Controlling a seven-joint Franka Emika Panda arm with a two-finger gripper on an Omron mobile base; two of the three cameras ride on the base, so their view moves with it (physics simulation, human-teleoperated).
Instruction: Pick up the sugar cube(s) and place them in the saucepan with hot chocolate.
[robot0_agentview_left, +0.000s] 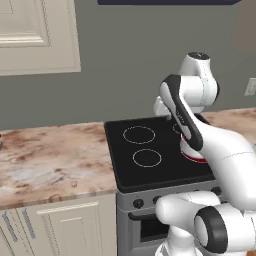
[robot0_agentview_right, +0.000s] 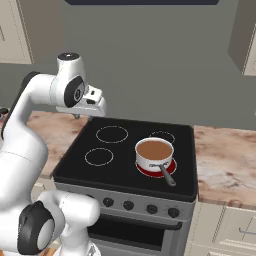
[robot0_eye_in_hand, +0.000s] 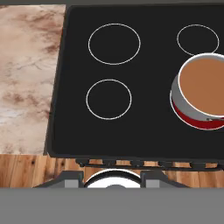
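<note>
The sugar cube (robot0_agentview_left: 74, 183), a tiny pale speck, lies on the marbled counter left of the stove, near the front edge. The saucepan (robot0_agentview_right: 154, 152) stands on the front right burner, white-sided with a pale rim and brown liquid inside, its dark handle (robot0_agentview_right: 167, 176) pointing toward the front. In the left base view my forearm covers most of the saucepan (robot0_agentview_left: 194, 158). My gripper (robot0_agentview_right: 81, 114) hangs high over the stove's back left corner, far from both. From the hand view the gripper (robot0_eye_in_hand: 116, 176) is open and holds nothing, with the saucepan (robot0_eye_in_hand: 202, 87) at the right edge.
The black cooktop (robot0_agentview_left: 150, 142) has round burner rings, and knobs (robot0_agentview_right: 128, 205) along its front. Marbled counter runs left (robot0_agentview_left: 45, 160) and right (robot0_agentview_right: 225, 165) of it. A cream wall cabinet (robot0_agentview_left: 35, 35) hangs at upper left. An outlet (robot0_agentview_left: 251, 86) sits on the wall.
</note>
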